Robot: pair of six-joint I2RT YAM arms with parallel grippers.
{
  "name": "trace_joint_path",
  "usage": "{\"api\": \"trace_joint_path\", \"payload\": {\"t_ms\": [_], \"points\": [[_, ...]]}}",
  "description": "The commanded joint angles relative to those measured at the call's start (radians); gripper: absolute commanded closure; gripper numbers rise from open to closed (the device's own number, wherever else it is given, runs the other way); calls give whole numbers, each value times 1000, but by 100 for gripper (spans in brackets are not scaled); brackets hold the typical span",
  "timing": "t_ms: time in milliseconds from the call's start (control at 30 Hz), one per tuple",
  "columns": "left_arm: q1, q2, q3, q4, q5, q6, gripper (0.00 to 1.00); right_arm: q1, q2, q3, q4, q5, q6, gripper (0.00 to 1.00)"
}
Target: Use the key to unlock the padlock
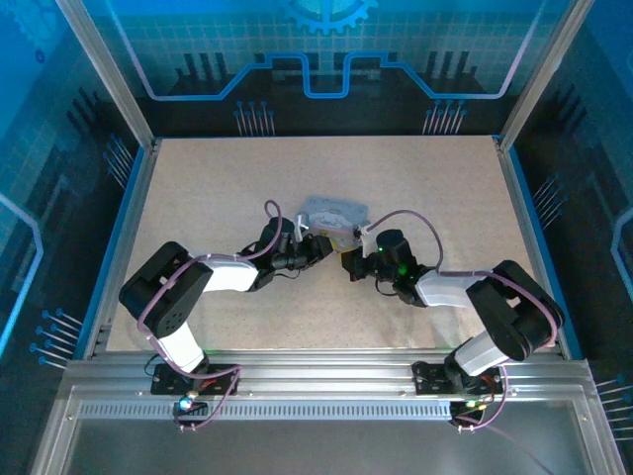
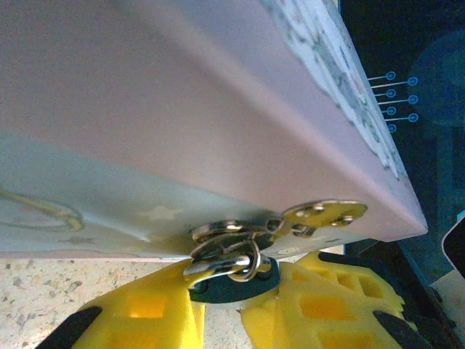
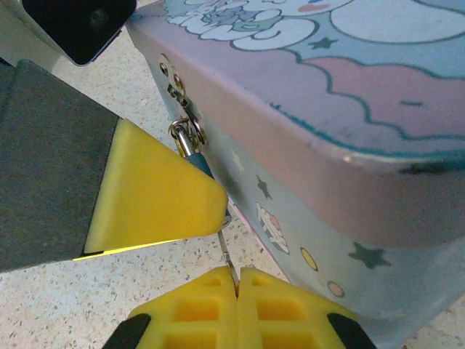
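Note:
The padlock [image 2: 227, 287], a tiny dark teal body with a silvery shackle [image 2: 245, 260], hangs from the hasp on the tin's front. My left gripper [image 2: 229, 302] is shut on the lock body between its yellow pads. In the right wrist view the padlock [image 3: 193, 155] peeks out above the left gripper's yellow finger [image 3: 156, 193]. The key [image 3: 228, 253] is a thin silvery blade that runs up towards the lock's underside, its tip hidden behind that finger. My right gripper [image 3: 237, 282] is shut on the key. From above, both grippers [image 1: 318, 247] [image 1: 349, 263] meet at the tin's near side.
The pastel embossed tin [image 1: 332, 214] stands mid-table, and its wall [image 3: 312, 218] looms right beside both grippers. The speckled tabletop [image 1: 227, 178] is bordered by blue rails and aluminium posts. Purple cables loop over both arms.

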Motion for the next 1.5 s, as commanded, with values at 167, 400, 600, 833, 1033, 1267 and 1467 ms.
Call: {"api": "trace_joint_path", "payload": {"t_ms": [167,400,600,833,1033,1267,1467], "points": [[-28,-18,7,-12,44,-11,82,-10,31,41,163,-26,-37,99],[-31,-20,14,-18,49,-16,82,-9,44,58,161,-15,-76,99],[-33,-26,16,-25,51,-20,82,-9,53,60,154,13,-117,99],[-36,-25,18,-30,49,-17,82,-22,78,57,228,-49,-54,99],[-38,-22,16,-29,47,-17,82,-28,90,80,265,-118,-19,99],[-44,-22,16,-26,48,-22,82,-30,110,104,286,-127,-4,99],[-45,-21,14,-26,49,-25,82,-31,114,127,274,-110,-22,99]]}}
